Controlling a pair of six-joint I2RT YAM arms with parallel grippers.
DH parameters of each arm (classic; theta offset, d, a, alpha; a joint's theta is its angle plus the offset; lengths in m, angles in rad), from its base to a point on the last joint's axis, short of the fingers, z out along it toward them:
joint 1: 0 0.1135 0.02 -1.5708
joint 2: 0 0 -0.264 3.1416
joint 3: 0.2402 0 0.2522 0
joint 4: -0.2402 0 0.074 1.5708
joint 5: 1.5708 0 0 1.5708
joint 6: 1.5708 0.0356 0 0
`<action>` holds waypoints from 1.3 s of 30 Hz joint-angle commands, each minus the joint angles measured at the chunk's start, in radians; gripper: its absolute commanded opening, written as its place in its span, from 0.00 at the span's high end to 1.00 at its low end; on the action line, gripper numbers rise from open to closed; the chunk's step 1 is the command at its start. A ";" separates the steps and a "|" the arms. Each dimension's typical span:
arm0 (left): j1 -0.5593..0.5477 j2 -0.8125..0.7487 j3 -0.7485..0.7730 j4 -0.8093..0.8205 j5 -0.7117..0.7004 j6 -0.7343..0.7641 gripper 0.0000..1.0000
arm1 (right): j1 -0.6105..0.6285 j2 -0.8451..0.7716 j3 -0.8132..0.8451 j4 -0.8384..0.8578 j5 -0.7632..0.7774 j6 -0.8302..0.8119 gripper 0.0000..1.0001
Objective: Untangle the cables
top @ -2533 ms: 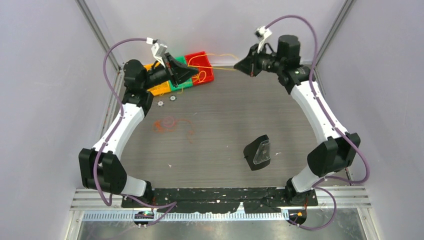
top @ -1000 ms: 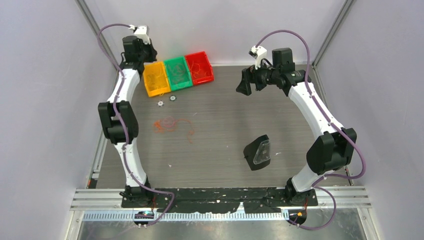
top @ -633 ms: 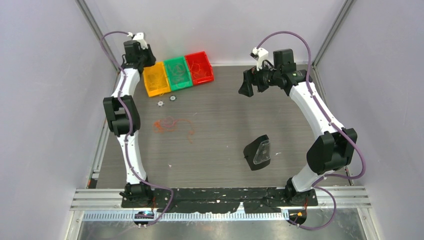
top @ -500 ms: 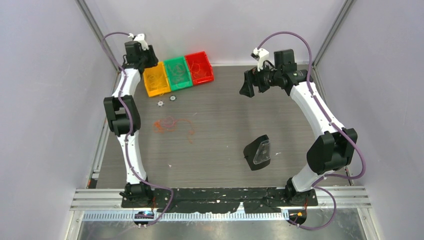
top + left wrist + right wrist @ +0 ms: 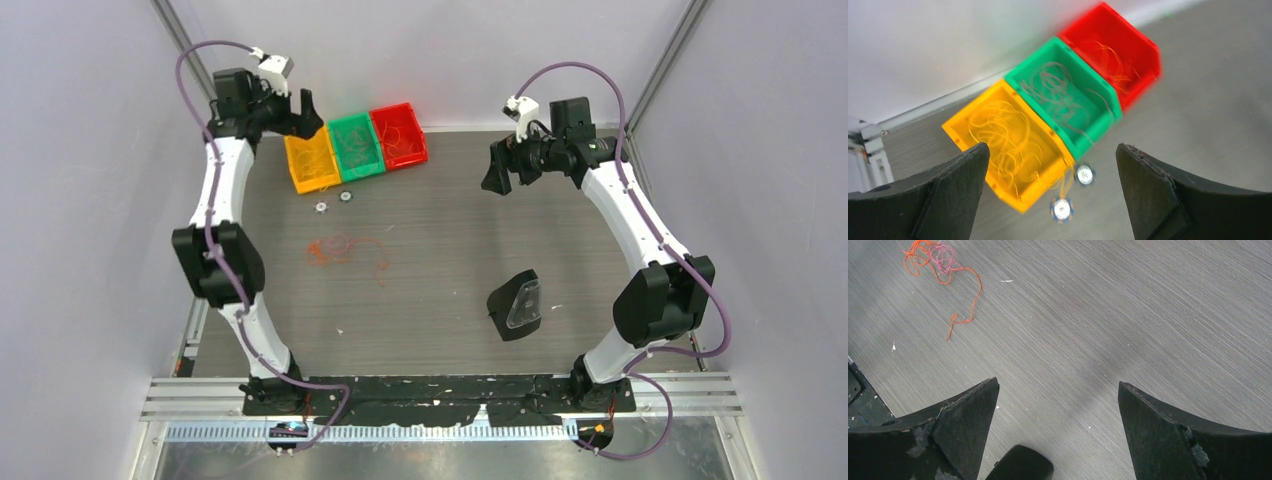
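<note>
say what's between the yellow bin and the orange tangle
Two small round discs near the yellow bin, then bare table to the orange tangle; top view.

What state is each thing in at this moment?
left pincer, open, empty
right pincer, open, empty
yellow bin, holds yellow cables
green bin, holds thin cables
red bin, holds orange cables
orange-pink cable bundle, tangled, loose on the table
two round discs, lying beside the yellow bin
black object, lying on the table
</note>
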 commanded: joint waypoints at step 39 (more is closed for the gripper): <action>-0.203 -0.255 -0.351 -0.617 0.108 0.480 1.00 | 0.049 -0.046 -0.108 -0.019 -0.038 -0.118 0.00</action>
